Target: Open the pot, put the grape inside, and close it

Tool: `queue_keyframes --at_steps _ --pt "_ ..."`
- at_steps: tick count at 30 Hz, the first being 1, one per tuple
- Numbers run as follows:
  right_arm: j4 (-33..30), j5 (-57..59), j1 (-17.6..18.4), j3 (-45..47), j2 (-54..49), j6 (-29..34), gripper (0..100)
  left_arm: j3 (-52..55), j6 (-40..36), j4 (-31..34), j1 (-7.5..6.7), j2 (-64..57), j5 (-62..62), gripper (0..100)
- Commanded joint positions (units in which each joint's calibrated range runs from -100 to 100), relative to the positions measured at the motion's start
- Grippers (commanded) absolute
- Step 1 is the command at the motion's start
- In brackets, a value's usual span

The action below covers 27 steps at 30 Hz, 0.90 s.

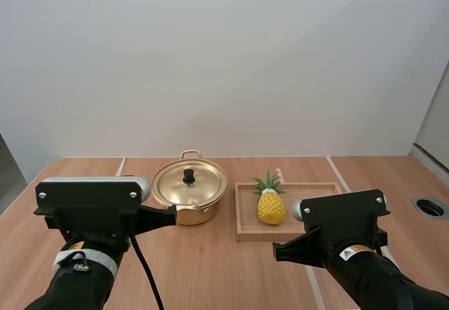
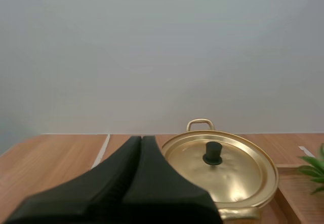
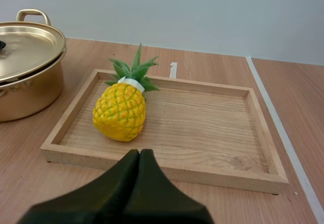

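Note:
A gold pot point(image 1: 189, 198) with its lid point(image 1: 189, 183) on stands mid-table; the lid has a black knob point(image 2: 212, 153). A yellow pineapple point(image 1: 271, 206) with green leaves lies in a wooden tray point(image 1: 245, 227) right of the pot; I see no grapes. My left gripper point(image 2: 140, 140) is shut on nothing, hanging near the table's front, short of the pot point(image 2: 243, 183). My right gripper point(image 3: 138, 154) is shut too, empty, just in front of the tray's near rim point(image 3: 167, 167), with the pineapple point(image 3: 120, 110) beyond it.
White tape lines point(image 1: 339, 175) run across the wooden table. A round grommet hole point(image 1: 430, 207) sits at the far right edge. Bare table lies left of the pot and in front of the tray.

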Motion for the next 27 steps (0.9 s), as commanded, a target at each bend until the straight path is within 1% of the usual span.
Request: queue_keyframes --at_steps 1,6,16,19,22,24,27 --pt "-0.35 0.05 0.13 0.22 -0.35 -0.08 0 0.23 -0.6 -0.4 -0.07 -0.11 2.2 2" --pt "-0.35 0.05 0.13 0.22 -0.35 -0.08 0 0.23 -0.6 -0.4 -0.07 -0.11 -2.99 2" --pt "-0.35 -0.17 0.13 0.22 -0.35 -0.07 0 0.23 -0.6 -0.4 -0.07 -0.11 0.0 2" --pt "-0.22 -0.17 -0.78 0.22 -0.97 -0.07 0 0.23 -0.6 -0.4 -0.07 -0.11 0.0 2" --pt "0.7 -0.39 -1.73 0.22 -2.79 -0.07 0 0.23 -0.6 -0.4 0.32 -0.97 0.0 2" --pt "2.49 -0.39 -1.73 0.22 -4.98 -0.07 0 0.23 -0.6 -0.4 0.68 -1.77 0.0 2" --pt "5.37 -0.39 -1.73 0.22 -8.05 -0.07 0 0.23 -0.6 -0.4 0.77 -3.76 0.0 2"
